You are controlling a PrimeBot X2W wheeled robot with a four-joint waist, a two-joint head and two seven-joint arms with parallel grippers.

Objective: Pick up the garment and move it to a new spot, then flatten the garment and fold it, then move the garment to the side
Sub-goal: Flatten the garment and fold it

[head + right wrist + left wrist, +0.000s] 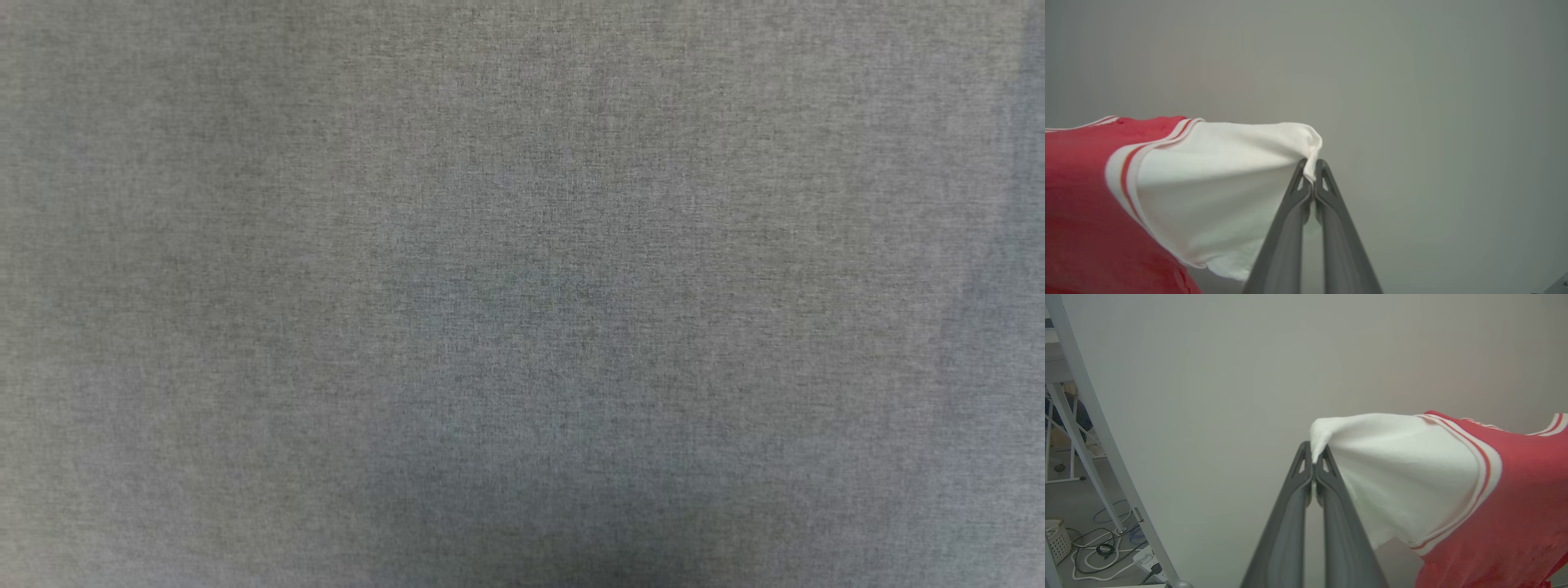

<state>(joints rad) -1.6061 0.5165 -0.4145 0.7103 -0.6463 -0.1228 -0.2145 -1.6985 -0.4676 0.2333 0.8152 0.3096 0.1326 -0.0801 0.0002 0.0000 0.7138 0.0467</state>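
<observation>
The garment [1494, 506] is a red T-shirt with white short sleeves and striped trim. It hangs in the air above the grey surface, stretched between both arms. In the left wrist view my left gripper [1314, 457] is shut on the tip of one white sleeve [1396, 465], and the red body trails off to the right. In the right wrist view my right gripper [1310, 171] is shut on the tip of the other white sleeve [1224, 179], with the garment [1081, 212] spreading to the left. The lower hem is out of frame.
The head view looks straight down on a grey woven tabletop [522, 294]. In the left wrist view a white metal frame leg [1098, 428] slants along the left, with cables and a power strip [1147, 559] on the floor and a white basket [1055, 539] at the edge.
</observation>
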